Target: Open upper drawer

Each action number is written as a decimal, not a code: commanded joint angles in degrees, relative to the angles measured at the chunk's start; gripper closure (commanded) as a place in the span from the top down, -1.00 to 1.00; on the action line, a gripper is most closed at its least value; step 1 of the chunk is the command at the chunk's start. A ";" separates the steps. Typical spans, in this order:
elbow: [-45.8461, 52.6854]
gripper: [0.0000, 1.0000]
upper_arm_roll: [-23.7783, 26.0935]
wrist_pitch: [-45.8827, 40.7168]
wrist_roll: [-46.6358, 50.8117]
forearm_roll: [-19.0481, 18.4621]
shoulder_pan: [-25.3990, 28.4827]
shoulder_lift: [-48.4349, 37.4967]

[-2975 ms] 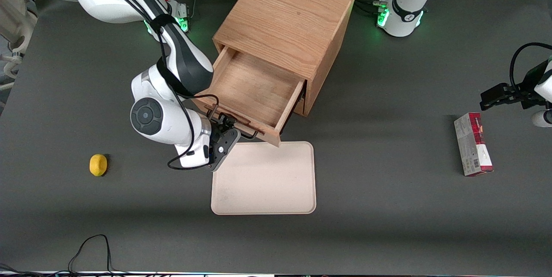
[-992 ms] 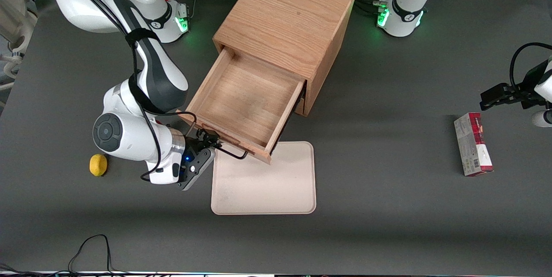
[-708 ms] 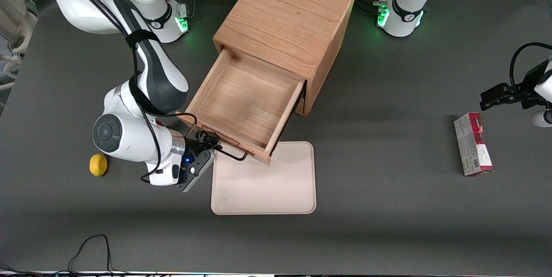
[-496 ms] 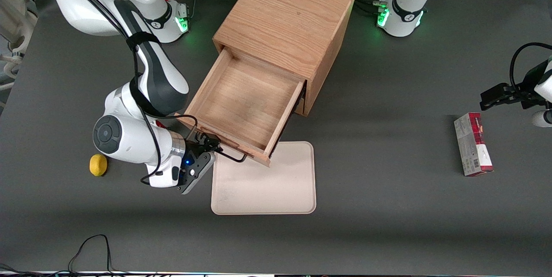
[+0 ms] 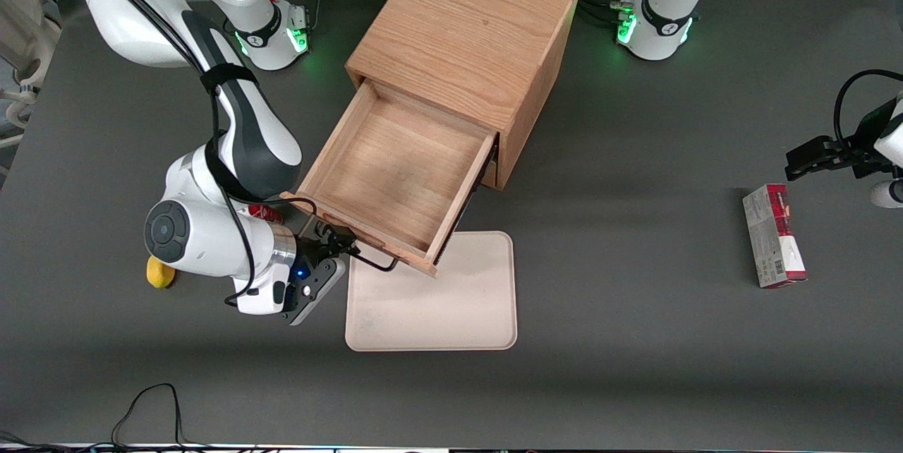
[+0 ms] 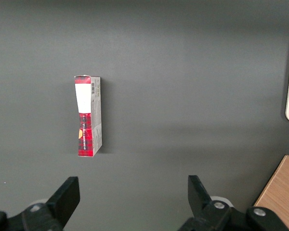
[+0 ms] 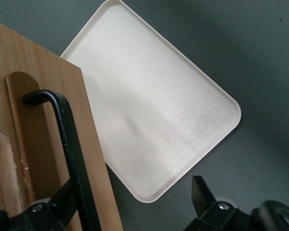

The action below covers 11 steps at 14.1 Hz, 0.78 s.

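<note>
Oak upper drawer (image 5: 395, 174) stands pulled far out of the cabinet (image 5: 462, 51); gripper (image 5: 337, 245) jaws are spread around its black handle (image 7: 70, 149), with the cream tray (image 7: 159, 120) just beside them.

The upper drawer (image 5: 398, 174) and its cabinet (image 5: 462, 37) are light oak with clear grain and a matt finish. The drawer's handle (image 7: 72, 154) is smooth black bar with a slight sheen. The gripper (image 5: 337, 240), at that handle, is black, on a glossy white arm. The tray (image 7: 154, 110) is matt cream, faintly scuffed. The table (image 5: 635, 340) is matt dark grey. The box (image 6: 88, 115) looks like printed card.
</note>
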 commanded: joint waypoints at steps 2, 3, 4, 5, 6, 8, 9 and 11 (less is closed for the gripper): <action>4.09 1.00 0.19 0.67 -1.36 0.74 -1.54 2.16; 4.18 1.00 0.10 0.67 -1.27 0.65 -1.54 2.08; 4.18 1.00 0.19 0.67 -1.27 0.65 -1.54 2.07; 4.35 1.00 0.19 0.67 -1.19 0.65 -1.54 2.07; 5.40 1.00 0.19 0.50 -1.10 0.74 -1.54 2.07; 6.11 1.00 0.19 -0.03 -1.10 0.74 -1.54 2.07; 6.20 1.00 0.19 -0.20 -1.01 0.74 -1.54 1.90; 6.29 1.00 0.10 -0.99 -1.01 0.74 -1.54 1.37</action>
